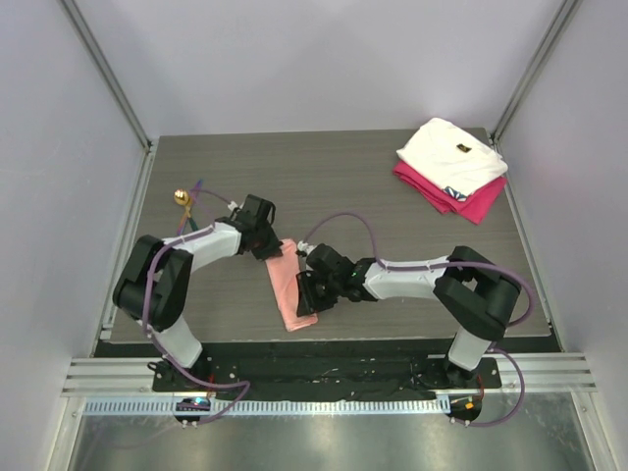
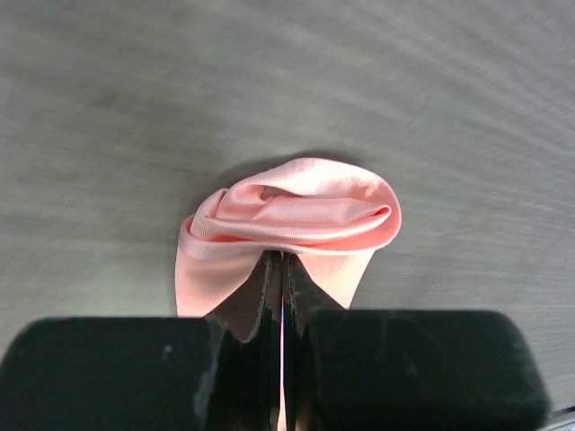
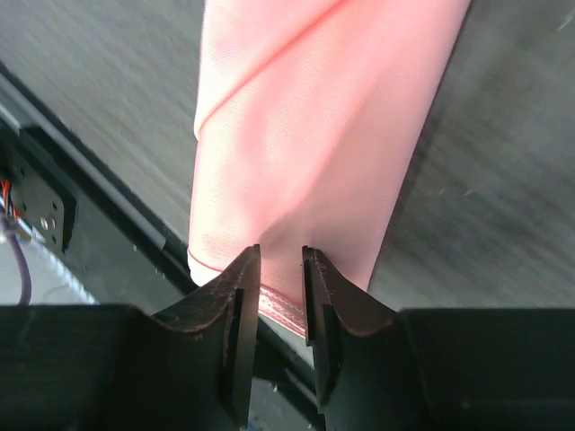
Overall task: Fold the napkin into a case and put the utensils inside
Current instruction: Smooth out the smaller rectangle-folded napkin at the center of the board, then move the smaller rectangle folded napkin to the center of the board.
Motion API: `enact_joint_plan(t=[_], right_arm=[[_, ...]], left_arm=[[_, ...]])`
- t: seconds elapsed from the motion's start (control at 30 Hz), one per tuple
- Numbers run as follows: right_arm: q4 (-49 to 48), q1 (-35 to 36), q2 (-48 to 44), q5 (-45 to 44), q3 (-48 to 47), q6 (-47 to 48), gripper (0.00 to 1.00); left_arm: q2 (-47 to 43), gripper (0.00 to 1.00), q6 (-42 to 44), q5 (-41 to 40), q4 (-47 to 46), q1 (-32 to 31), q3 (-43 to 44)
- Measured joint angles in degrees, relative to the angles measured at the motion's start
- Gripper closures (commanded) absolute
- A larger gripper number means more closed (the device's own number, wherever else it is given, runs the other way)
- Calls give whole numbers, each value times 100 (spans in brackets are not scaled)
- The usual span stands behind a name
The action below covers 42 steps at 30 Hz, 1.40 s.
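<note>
The left pincer [image 2: 283,262] is closed tight on the far end of the napkin [image 1: 287,280], where the cloth bunches into a loose roll just past its fingertips. The right pincer [image 3: 280,260] stands narrowly apart, astride the near hem, with no clamp on it showing.

The napkin lies as a long narrow strip on the table [image 1: 392,196], running near to far between the two arms, its near end right at the table's near edge by the black base plate [image 1: 334,368].

The fold looks to be in hand and the case not finished. The next move probably calls for the left pincer to open and let go of the far end.

The utensils [image 1: 184,199] lie far left, well apart. The white cloth [image 1: 451,155] and magenta cloth [image 1: 461,201] sit far right. Bare table lies between, so there is room for the fold; the near edge is the tight side.
</note>
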<state>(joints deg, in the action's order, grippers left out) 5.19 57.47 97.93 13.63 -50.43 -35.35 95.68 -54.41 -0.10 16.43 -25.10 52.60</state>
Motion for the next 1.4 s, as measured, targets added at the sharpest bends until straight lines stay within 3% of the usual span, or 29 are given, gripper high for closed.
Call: enact_joint_plan(t=[0.17,0.47,0.73,0.93,1.03,1.13,1.27,1.4], right_arm=[[-415,-33,9,-111,94,-223,65],[-328,-33,-258,-162,114,-225,56],[-494,59,9,-219,107,-315,60],[-1906,234,647,-37,31,-1443,59],[-2881,256,1215,116,-192,-2181,53],[-3158,199,1386,247,-527,-2426,47],[-3187,-133,1121,439,-861,-2286,40],[-2524,-634,341,385,-748,-1620,40]], left_arm=[[481,97,188,55,-24,-7,546],[260,71,739,87,352,-22,732],[-1220,64,1014,166,949,79,826],[-2577,59,1071,249,1491,835,365],[-3252,55,1165,225,1991,1252,192],[-3576,53,1252,232,2208,1416,118],[-3272,59,1300,496,2175,1475,46],[-1703,70,1318,975,1958,1473,444]])
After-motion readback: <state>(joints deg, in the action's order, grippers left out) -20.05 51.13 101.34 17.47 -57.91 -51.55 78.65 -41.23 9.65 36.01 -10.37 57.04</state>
